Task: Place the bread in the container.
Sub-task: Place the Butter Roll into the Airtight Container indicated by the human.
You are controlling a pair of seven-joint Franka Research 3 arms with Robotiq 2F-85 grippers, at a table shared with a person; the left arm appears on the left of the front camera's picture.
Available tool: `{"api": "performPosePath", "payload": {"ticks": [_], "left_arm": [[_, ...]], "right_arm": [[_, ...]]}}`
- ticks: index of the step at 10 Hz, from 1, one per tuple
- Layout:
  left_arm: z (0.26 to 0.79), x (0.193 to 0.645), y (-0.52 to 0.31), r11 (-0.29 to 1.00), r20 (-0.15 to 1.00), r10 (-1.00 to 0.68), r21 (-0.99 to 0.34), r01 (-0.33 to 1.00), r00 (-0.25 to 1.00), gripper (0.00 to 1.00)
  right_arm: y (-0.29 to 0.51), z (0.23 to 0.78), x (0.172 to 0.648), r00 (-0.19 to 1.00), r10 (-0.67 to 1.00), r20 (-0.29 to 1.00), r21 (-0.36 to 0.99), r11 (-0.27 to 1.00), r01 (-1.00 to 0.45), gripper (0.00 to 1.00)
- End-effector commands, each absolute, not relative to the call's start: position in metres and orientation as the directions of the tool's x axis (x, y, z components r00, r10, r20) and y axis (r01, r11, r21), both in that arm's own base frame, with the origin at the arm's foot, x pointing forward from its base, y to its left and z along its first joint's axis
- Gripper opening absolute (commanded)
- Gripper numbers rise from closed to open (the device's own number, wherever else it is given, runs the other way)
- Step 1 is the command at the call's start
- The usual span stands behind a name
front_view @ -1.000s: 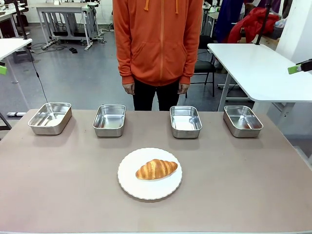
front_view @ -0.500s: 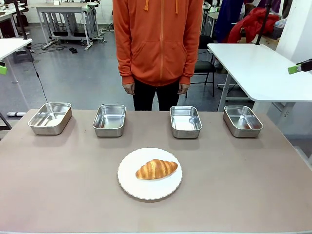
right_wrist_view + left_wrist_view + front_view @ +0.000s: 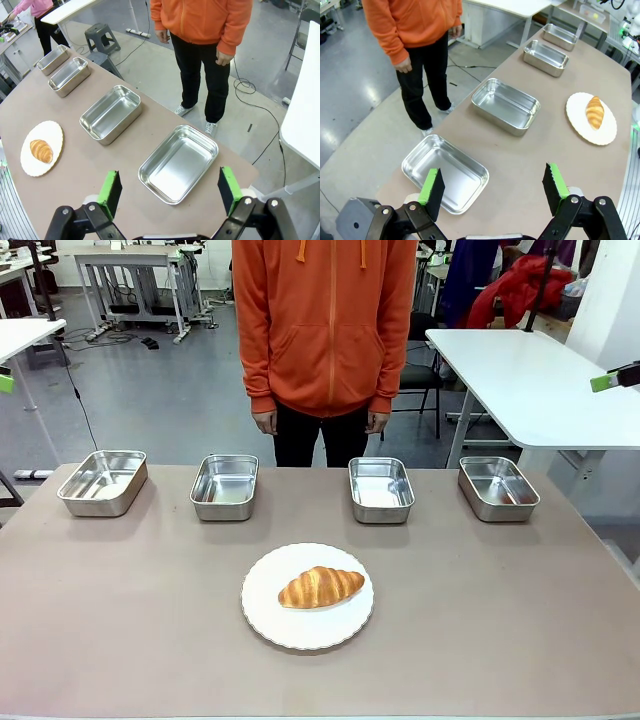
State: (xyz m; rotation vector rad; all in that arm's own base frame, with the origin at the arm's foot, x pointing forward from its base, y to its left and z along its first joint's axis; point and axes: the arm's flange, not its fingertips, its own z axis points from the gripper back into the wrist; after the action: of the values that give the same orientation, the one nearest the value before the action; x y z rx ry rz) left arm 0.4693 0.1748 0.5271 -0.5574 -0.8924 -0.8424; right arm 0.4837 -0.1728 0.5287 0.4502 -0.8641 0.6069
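The bread (image 3: 320, 586), a golden-brown croissant, lies on a round white plate (image 3: 270, 618) in the middle of the table. Behind it, several shiny steel containers stand in a row, with the two middle ones (image 3: 225, 486) (image 3: 381, 489) nearest the plate. My left gripper (image 3: 492, 187) hangs open high above the end container (image 3: 445, 172), and the bread (image 3: 594, 111) is far off on its plate (image 3: 601, 136). My right gripper (image 3: 169, 191) is open above the other end container (image 3: 179, 162), with the bread (image 3: 41, 150) well away. Neither gripper holds anything.
A person in an orange hoodie (image 3: 325, 320) stands at the far edge, hands down at the sides. The brown table (image 3: 120, 620) is bare around the plate. A white table (image 3: 530, 380) stands beyond at the right.
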Motion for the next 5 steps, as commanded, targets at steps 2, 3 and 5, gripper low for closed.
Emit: {"api": "performPosePath", "payload": {"ticks": [2, 3, 5], "left_arm": [[0.5292, 0.4694, 0.1760, 0.562, 0.849, -0.395, -0.079, 0.824, 0.351, 1.00], [0.5292, 0.4694, 0.1760, 0.562, 0.849, -0.395, -0.079, 0.824, 0.351, 1.00], [0.5292, 0.4694, 0.1760, 0.562, 0.849, -0.395, -0.079, 0.824, 0.351, 1.00]], "right_arm": [[-0.1720, 0.5288, 0.4843, 0.499, 0.309, 0.810, 0.123, 0.742, -0.659, 1.00], [-0.1720, 0.5288, 0.4843, 0.499, 0.309, 0.810, 0.123, 0.742, -0.659, 1.00], [-0.1720, 0.5288, 0.4843, 0.499, 0.309, 0.810, 0.123, 0.742, -0.659, 1.00]]}}
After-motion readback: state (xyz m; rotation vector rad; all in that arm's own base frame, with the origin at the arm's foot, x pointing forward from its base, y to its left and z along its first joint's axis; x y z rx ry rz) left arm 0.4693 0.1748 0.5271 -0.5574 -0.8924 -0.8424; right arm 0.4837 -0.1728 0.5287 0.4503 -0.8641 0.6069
